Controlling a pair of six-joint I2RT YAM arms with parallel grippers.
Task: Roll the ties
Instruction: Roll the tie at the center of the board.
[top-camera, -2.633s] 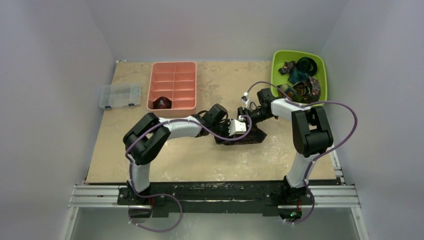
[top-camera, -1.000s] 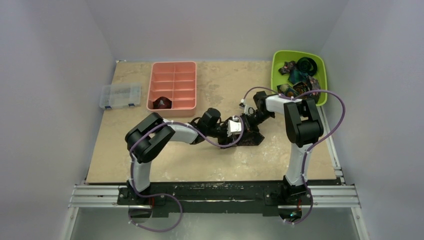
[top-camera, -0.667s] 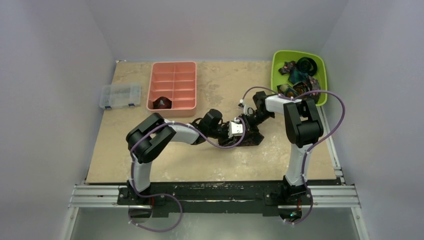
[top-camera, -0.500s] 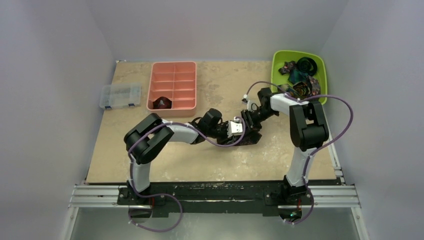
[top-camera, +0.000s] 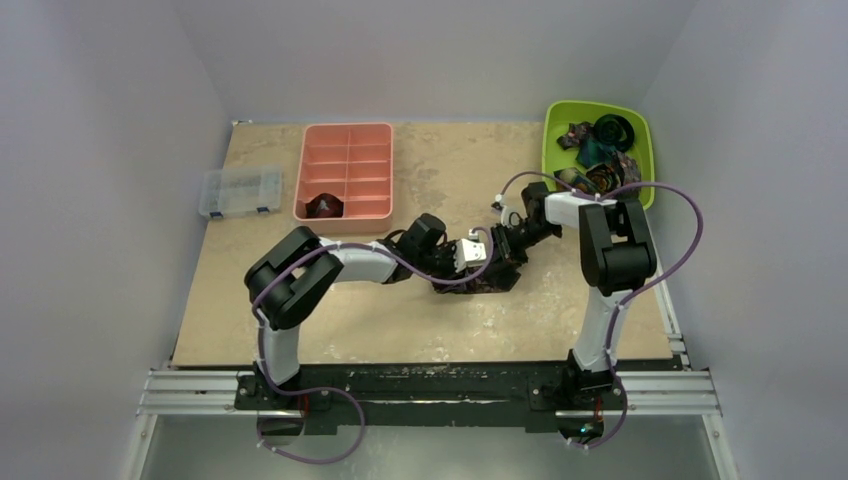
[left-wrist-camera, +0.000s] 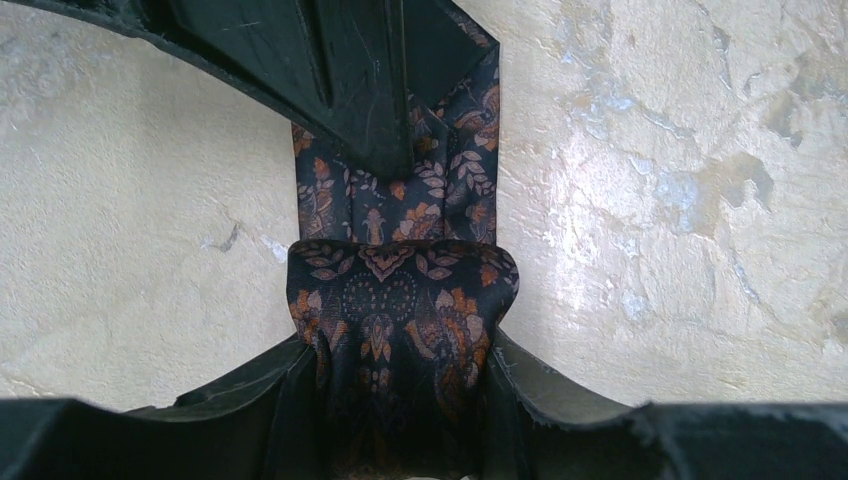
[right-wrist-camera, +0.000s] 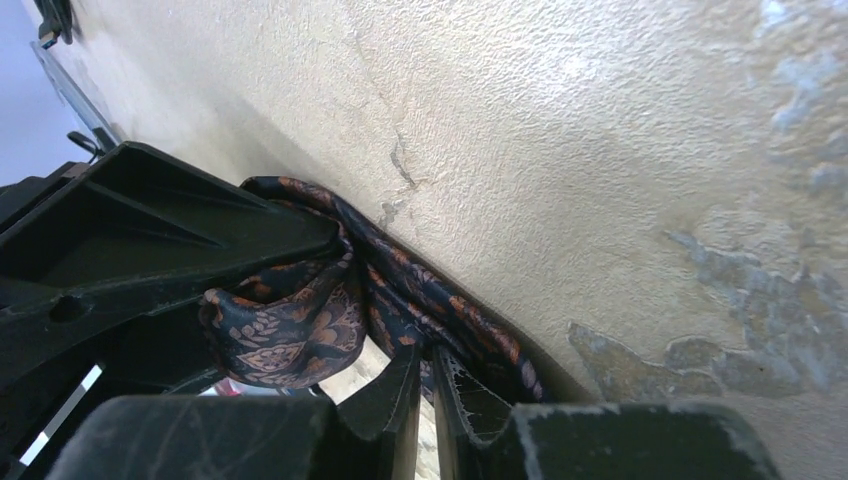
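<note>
A dark tie with orange leaf print lies mid-table between both grippers. In the left wrist view its rolled end bulges between my left gripper's fingers, which are shut on it. The flat strip runs away from the roll under the right arm's black finger. In the right wrist view my right gripper has its jaws almost together, pinching the strip's edge beside the roll. From above, the left gripper and right gripper meet over the tie.
At the back stands a pink compartment tray with one rolled tie in its front-left cell. A green bin at the back right holds several loose ties. A clear plastic box sits at the left.
The right gripper lowered, shifted slightly right and closed on the strip. The left gripper kept its grip on the roll and has stayed in place.
</note>
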